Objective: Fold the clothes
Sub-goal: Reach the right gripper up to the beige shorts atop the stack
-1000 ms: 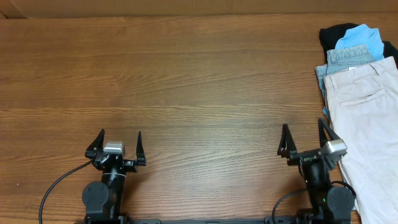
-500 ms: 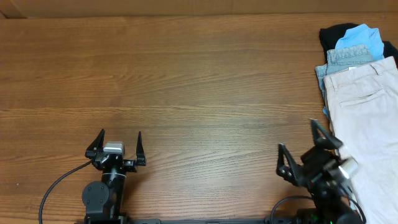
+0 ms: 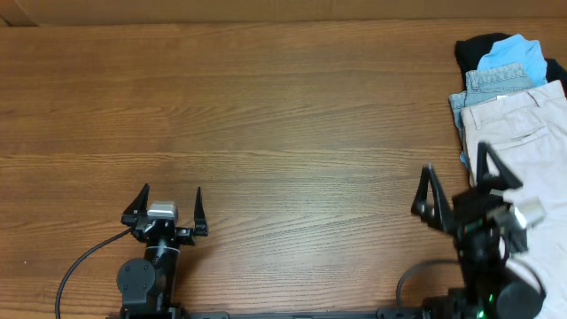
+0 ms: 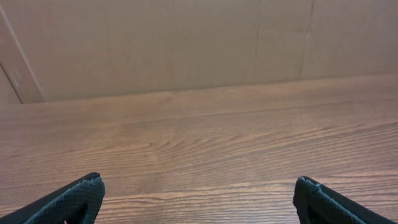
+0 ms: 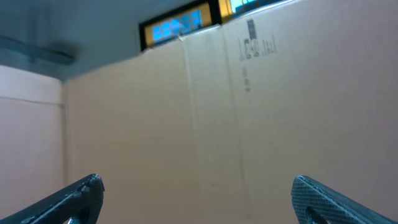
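Clothes are all piled at the far right edge of the wooden surface [image 3: 283, 115]. The beige shorts [image 3: 532, 133] lie on top nearest the robot, with denim shorts [image 3: 496, 81], a sky-blue garment [image 3: 514, 51] and a black garment [image 3: 469, 49] peeking out behind. The left arm [image 3: 159, 221] sits low at the near edge, jaws spread wide and gripping nothing. The right arm [image 3: 483, 230] is tilted up beside the beige shorts' left edge, its jaws wide apart and empty too.

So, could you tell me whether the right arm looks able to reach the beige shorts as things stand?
Probably yes: the open right gripper hovers at the left edge of the beige shorts, and nothing lies on top of them.
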`<state>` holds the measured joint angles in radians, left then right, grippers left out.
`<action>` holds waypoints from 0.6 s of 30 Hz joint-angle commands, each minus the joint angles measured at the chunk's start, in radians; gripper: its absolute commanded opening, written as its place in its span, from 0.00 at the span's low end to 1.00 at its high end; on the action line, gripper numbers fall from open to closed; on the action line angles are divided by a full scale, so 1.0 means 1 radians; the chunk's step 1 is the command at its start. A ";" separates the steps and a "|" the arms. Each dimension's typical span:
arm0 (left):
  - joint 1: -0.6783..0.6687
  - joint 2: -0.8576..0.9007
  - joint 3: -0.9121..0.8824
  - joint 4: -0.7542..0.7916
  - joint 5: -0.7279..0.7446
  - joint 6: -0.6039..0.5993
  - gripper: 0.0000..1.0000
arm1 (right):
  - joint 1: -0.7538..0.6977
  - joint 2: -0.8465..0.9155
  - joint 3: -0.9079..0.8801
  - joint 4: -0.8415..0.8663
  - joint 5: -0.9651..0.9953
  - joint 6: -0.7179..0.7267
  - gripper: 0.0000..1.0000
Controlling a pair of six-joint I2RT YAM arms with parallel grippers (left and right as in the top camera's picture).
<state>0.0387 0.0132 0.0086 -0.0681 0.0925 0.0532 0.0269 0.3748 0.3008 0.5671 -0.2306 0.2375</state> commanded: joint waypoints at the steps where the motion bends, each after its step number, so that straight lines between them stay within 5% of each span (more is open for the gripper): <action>1: -0.006 -0.004 -0.004 -0.002 -0.007 -0.016 1.00 | 0.000 0.164 0.130 -0.009 0.021 -0.090 1.00; 6: -0.006 -0.004 -0.004 -0.002 -0.007 -0.016 1.00 | -0.003 0.452 0.388 -0.195 0.030 -0.204 1.00; 11: -0.006 -0.004 -0.004 -0.002 -0.007 -0.016 1.00 | -0.020 0.764 0.716 -0.549 0.275 -0.267 1.00; 18: -0.006 -0.004 -0.004 -0.002 -0.007 -0.016 1.00 | -0.140 1.133 1.133 -1.002 0.374 -0.384 1.00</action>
<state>0.0387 0.0132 0.0086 -0.0677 0.0925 0.0532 -0.0620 1.4284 1.3140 -0.3733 0.0532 -0.0879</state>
